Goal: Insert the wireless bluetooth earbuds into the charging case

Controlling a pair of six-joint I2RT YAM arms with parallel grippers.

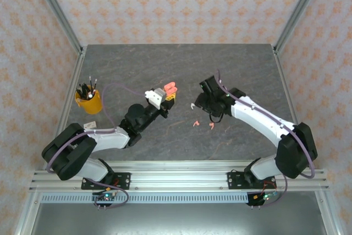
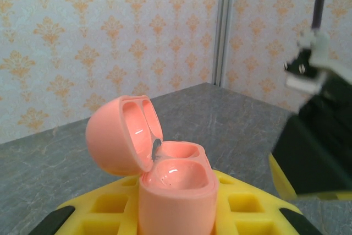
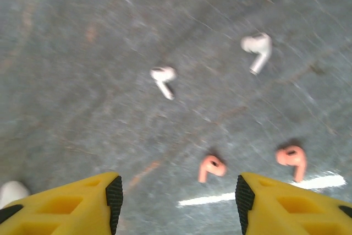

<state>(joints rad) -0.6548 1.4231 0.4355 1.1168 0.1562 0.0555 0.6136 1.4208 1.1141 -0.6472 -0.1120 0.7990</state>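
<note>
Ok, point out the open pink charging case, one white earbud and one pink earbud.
pink charging case [image 2: 176, 199]: left wrist view, front of its base.
white earbud [image 3: 163, 74]: right wrist view, its rounded head.
pink earbud [image 3: 212, 165]: right wrist view, its rounded head.

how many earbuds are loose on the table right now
4. Two small white stemmed earbuds lie farther out; two salmon-pink stemmed earbuds lie nearer the right tool, all on the grey stone-look table.

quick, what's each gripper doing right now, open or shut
left gripper: closed on the pink charging case
right gripper: open, holding nothing, over the earbuds
</note>
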